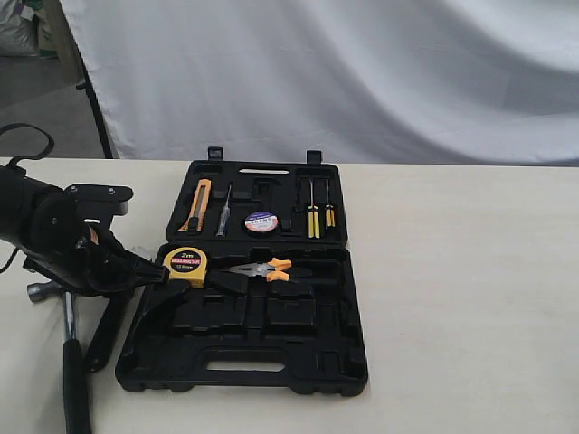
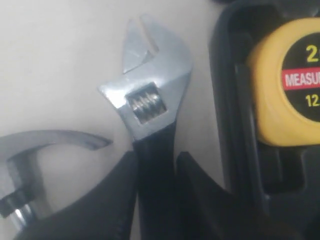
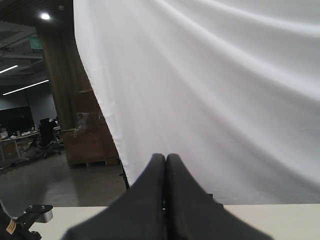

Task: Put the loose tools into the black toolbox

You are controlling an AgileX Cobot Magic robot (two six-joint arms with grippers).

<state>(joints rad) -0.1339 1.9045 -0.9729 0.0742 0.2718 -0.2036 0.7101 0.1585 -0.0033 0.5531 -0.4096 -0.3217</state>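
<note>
Where left pincer (image 2: 156,162) clasps wrench (image 2: 152,95), hammer (image 2: 50,141) beside, toolbox (image 2: 229,75) rim close.

Toolbox (image 1: 336,307) black, with a yellow tape measure (image 1: 188,264) (black face, red band), orange-handled pliers (image 1: 270,269), a black tape roll (image 1: 261,221) with blue-white label, and yellow-and-black screwdrivers (image 1: 315,221). Wrench (image 2: 152,95): silver head, black handle; hammer (image 1: 73,375): steel-grey head, black handle. My left claw (image 2: 156,156) and right claw (image 3: 165,158) are black, table (image 1: 452,271) cream, curtain (image 1: 362,72) white.
</note>
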